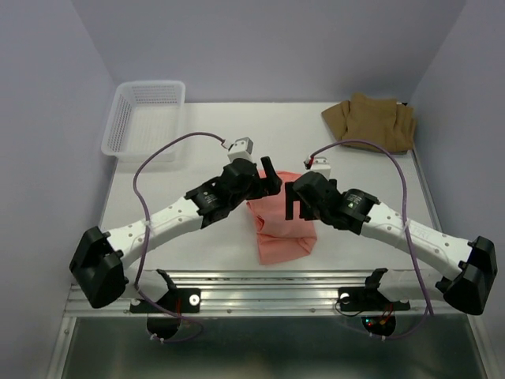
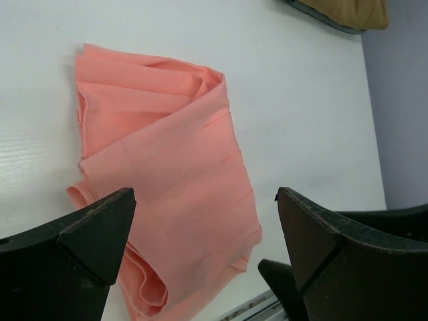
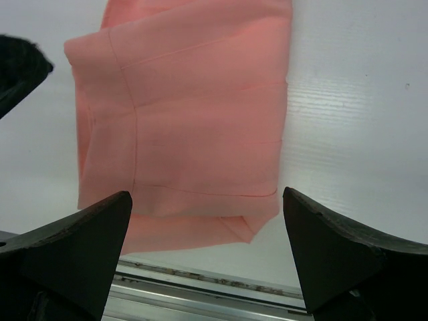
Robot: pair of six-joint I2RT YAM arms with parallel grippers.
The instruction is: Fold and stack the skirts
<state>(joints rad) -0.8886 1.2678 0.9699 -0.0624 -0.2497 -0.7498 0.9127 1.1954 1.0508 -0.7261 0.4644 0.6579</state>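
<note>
A salmon-pink skirt (image 1: 284, 230) lies folded on the white table, near its front edge. The left wrist view shows its layered folds (image 2: 160, 167); in the right wrist view it is a flat rectangle (image 3: 194, 114). My left gripper (image 1: 270, 177) (image 2: 204, 194) hovers over the skirt's far left corner, open and holding nothing. Over its far right side my right gripper (image 1: 293, 202) (image 3: 206, 194) is also open and holds nothing. A tan-brown skirt (image 1: 371, 120) (image 2: 351, 10) lies bunched at the back right, with a grey cloth edge (image 2: 328, 21) showing under it.
A white lattice basket (image 1: 146, 117) stands at the back left corner. The metal rail (image 3: 200, 294) of the table's front edge runs just below the pink skirt. Purple cables loop over both arms. Walls close in the table on three sides.
</note>
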